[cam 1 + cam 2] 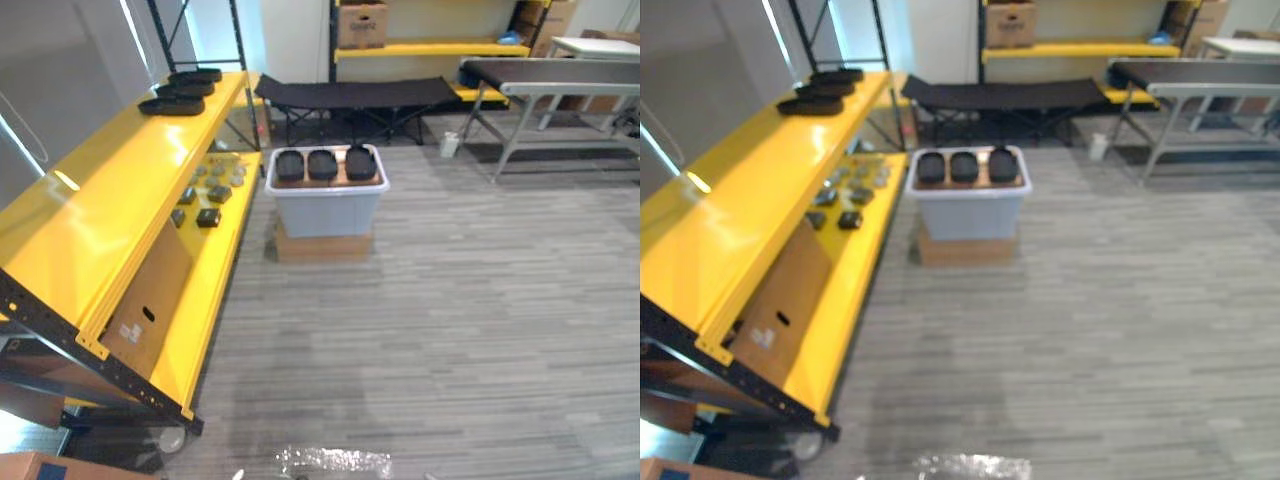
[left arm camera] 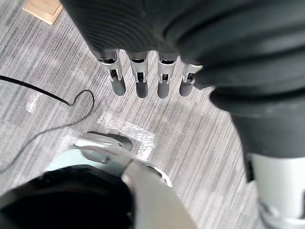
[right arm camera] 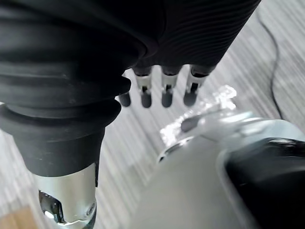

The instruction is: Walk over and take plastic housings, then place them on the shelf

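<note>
Three black plastic housings (image 1: 322, 164) are lying side by side atop the grey bin (image 1: 328, 212) near the yellow shelf (image 1: 100, 210); other housings (image 1: 172, 104) are sitting at its far end; left hand (image 2: 138, 76) and right hand (image 3: 165, 88) are hanging straight-fingered over the floor, holding nothing.

Three black oval housings (image 1: 322, 164) flat, side by side atop grey bin (image 1: 328, 210), 12 o'clock; three further housings (image 1: 183, 90) on yellow shelf (image 1: 100, 200), 11 o'clock

The yellow shelf (image 1: 110, 200) is being cut off at the left edge; small dark parts (image 1: 208, 217) on its lower level are being rendered too small to identify.
</note>
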### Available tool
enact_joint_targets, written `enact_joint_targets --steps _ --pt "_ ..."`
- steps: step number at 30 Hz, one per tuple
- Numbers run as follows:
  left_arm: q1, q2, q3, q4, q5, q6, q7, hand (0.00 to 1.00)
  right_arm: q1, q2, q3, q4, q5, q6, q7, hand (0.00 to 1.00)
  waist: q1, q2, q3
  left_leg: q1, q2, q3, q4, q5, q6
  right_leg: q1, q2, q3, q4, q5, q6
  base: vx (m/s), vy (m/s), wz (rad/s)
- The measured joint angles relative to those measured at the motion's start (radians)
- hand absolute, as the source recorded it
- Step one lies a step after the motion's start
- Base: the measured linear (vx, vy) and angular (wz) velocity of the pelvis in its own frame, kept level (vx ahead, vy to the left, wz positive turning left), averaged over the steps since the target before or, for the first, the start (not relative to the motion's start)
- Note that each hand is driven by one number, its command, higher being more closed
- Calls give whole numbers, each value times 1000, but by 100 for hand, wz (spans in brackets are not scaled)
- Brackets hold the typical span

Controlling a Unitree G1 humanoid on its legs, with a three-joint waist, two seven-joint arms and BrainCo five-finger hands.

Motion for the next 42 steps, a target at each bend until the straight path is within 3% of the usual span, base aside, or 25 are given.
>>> enact_joint_targets --steps 3,12,17,21,26,32,42 --pt "-8 -1 19 17 0 1 -15 0 -18 1 -12 26 -4 0 2 0 0 -3 1 49 -17 -3 -96 42 6 6 -3 -2 -10 -5 10 131 41 4" --pt "-20 5 17 17 -1 9 -25 0 -61 17 -39 28 -11 -5 -7 0 -2 -12 25 71 -19 12 -99 39 -1 24 -6 -3 -11 0 20 28 11 -2" --pt "-42 3 14 17 0 9 -25 0 -98 13 -34 22 -29 -33 -38 0 -2 -9 44 21 -22 9 -99 48 3 -40 -12 -7 25 -25 22 -122 -10 -1" --pt "-89 24 -26 17 -3 8 -25 0 -138 10 -17 14 -29 -52 -39 0 -7 -12 97 -68 -20 14 -72 61 1 -129 -30 -34 62 -39 24 -72 18 20" --pt "-116 42 -28 16 -39 -29 -24 0 -173 23 27 7 -27 -73 -35 0 6 -51 150 -131 -16 19 48 -1 25 -141 -42 -31 82 -32 27 39 20 6" --pt "-148 42 -54 8 -36 -39 -20 0 -169 25 52 -11 -8 -89 -28 0 15 -40 164 -140 -12 28 156 -77 26 -106 -44 -22 80 -25 31 120 47 -5" --pt "-135 37 -54 10 -30 -56 -17 0 -134 33 50 -15 -12 -90 -4 0 21 -39 158 -71 0 28 168 -98 7 -38 -40 -20 87 -27 26 30 5 -1"
